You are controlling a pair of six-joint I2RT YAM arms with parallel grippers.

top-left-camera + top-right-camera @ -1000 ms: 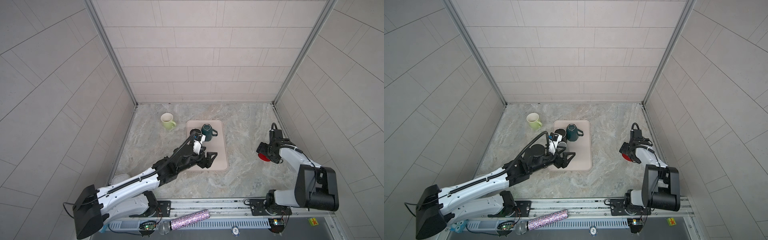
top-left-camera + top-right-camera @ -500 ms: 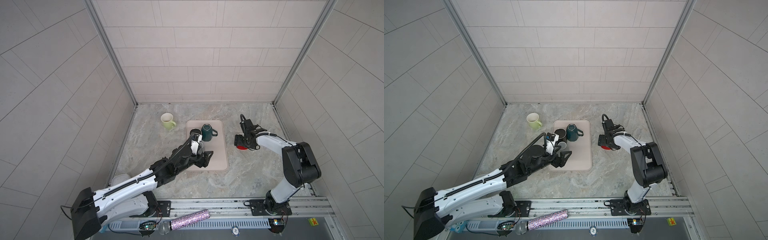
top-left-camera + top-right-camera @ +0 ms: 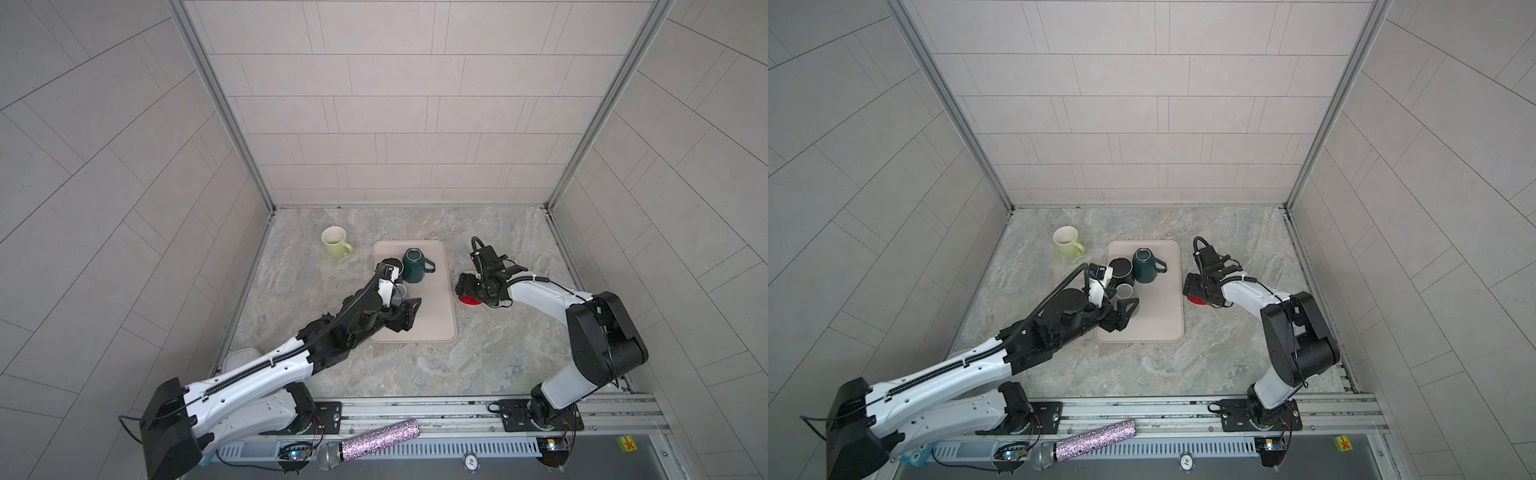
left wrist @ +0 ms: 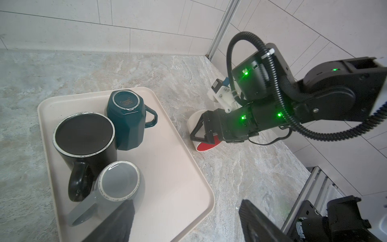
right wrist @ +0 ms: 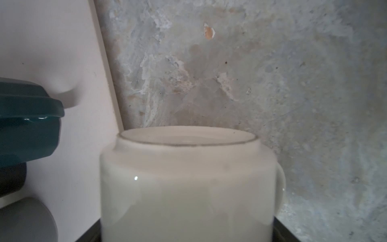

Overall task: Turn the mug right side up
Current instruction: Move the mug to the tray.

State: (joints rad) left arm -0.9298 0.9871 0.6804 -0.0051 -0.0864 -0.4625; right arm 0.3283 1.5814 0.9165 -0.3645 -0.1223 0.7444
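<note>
The right tool (image 3: 464,286) grips the tilted white mug (image 5: 186,184) between its jaws. The left tool (image 3: 405,316) gapes wide, with the grey mug (image 4: 119,182) at one finger.

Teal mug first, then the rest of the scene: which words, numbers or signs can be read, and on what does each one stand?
Teal mug, on its upturned base: a gold script word with small lines under it, too small to read.
"10": on the round dark disc at the front edge, seen in both top views.
Yellow sticker, front corner: a red mark, too small to read.
Nothing else is legible.
</note>
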